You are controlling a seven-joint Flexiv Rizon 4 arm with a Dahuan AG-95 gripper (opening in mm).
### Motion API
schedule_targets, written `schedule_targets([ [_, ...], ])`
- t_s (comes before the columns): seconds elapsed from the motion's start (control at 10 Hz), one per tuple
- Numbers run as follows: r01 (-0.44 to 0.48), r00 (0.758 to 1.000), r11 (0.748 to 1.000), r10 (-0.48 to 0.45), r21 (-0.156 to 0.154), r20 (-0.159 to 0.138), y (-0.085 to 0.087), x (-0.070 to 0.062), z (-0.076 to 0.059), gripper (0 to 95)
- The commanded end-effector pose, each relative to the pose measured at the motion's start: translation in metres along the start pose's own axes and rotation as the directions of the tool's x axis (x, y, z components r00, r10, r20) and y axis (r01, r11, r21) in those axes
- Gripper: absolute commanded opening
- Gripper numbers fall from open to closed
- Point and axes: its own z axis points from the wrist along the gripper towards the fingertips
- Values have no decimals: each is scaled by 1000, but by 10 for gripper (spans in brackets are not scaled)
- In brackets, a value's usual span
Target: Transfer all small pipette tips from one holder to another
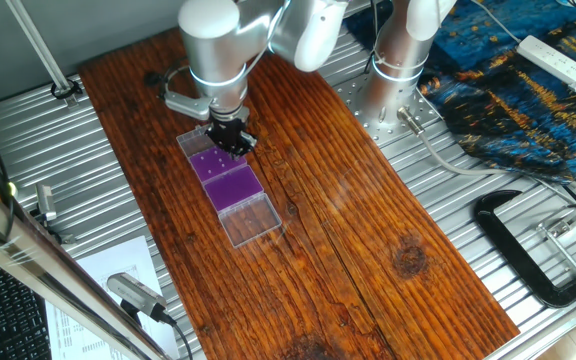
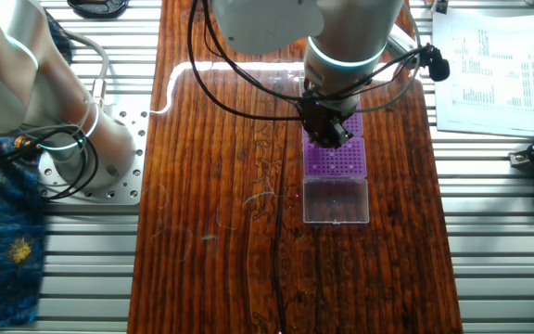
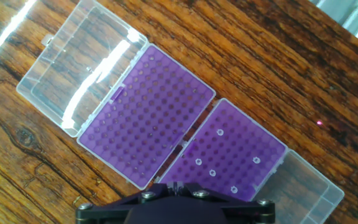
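Note:
Two purple holders lie side by side on the wooden table. The holder on the right in the hand view carries several small pipette tips, seen as white rings. Beside it, the other holder shows only bare holes. My gripper hangs above the seam between the two, its dark fingers drawn together with only a thin slit and nothing clearly held. From the fixed views the gripper hovers over the tip-bearing holder, and the bare holder lies beside it.
A clear hinged lid lies open beside the bare holder, and a second lid beside the other. The arm's base, a black clamp, papers and a blue cloth surround the board.

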Motion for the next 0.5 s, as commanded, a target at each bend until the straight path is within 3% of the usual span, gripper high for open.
schedule_targets([
  [0.1,-2,1000,1000,2,3,2,0,0,2,190],
  [0.5,-5,1000,1000,5,3,2,-1,0,4,190],
])
